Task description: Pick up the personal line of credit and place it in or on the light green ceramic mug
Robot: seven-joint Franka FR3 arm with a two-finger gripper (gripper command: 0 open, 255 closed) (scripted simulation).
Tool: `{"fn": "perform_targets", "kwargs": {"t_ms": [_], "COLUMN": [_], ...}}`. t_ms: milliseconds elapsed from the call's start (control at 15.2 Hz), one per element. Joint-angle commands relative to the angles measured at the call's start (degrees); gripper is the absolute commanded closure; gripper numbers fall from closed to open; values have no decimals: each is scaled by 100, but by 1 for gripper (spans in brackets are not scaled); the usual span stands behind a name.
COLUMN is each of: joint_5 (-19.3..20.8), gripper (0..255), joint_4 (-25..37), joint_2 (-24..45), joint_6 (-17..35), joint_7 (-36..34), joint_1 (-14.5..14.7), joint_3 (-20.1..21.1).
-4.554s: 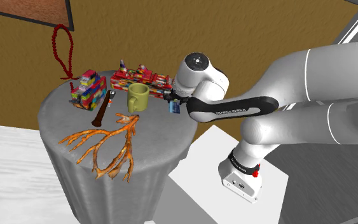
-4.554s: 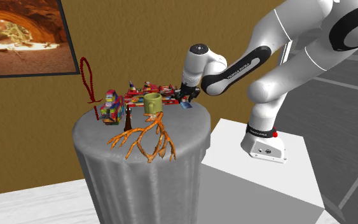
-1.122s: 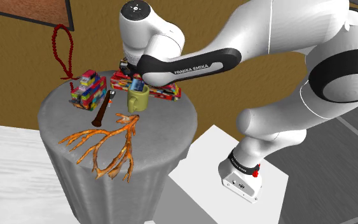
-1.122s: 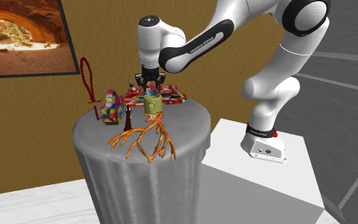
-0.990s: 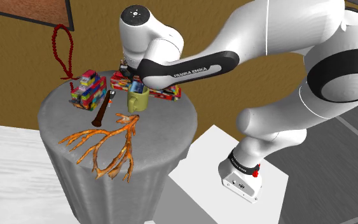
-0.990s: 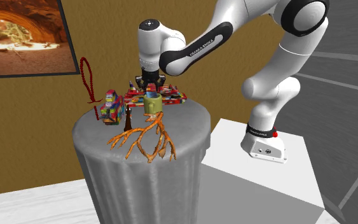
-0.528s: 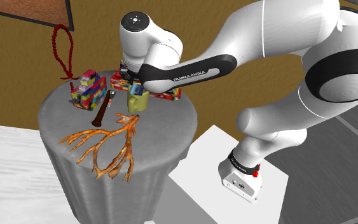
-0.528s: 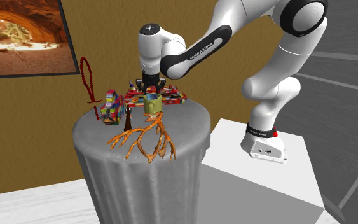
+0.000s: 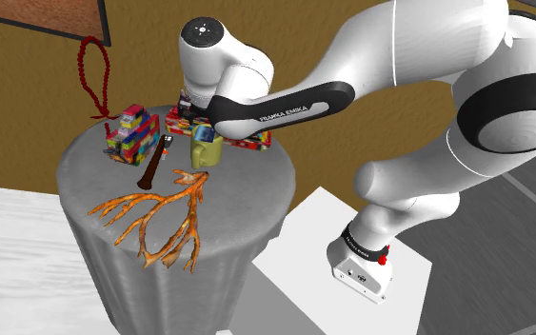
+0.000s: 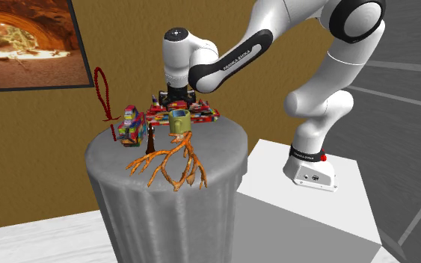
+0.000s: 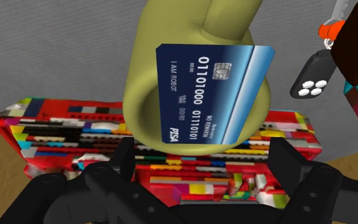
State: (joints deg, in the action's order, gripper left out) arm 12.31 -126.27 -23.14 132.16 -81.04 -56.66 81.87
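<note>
Olive-green mug (image 11: 142, 89) has the blue card (image 11: 212, 92) at its mouth, tilted. Gripper (image 11: 204, 156) is just beside the mug, fingers apart, not touching the card. You'd best lift straight up beside the mug, without clipping the card's edge.

Just ahead of the all-black claw (image 11: 201, 151), the card (image 11: 212, 92) is deep blue with white lettering, a grey chip and a pale diagonal band (lighter toward one edge). The mug (image 11: 196, 38) beyond it is dull olive-green. Under the claw, the brick model (image 11: 56, 137) is red, speckled yellow, blue, white and green. Farther out, the tabletop (image 11: 44, 57) is mottled grey.
</note>
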Motion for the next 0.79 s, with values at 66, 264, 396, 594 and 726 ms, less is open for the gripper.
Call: {"fn": "perform_targets", "kwargs": {"t_ms": [66,264,396,594,726], "joint_5": [-126,-259,-261,-261,-261], "gripper": [0,0,0,0,0], "joint_4": [133,279,279,279,279], "joint_2": [-92,-207,-208,-208,-208], "joint_6": [-352,-668,-668,-668,-668], "joint_7": [83,173,175,175,175], "joint_1": [528,900,900,899,899], "joint_3": [-435,-740,-740,-739,-739]}}
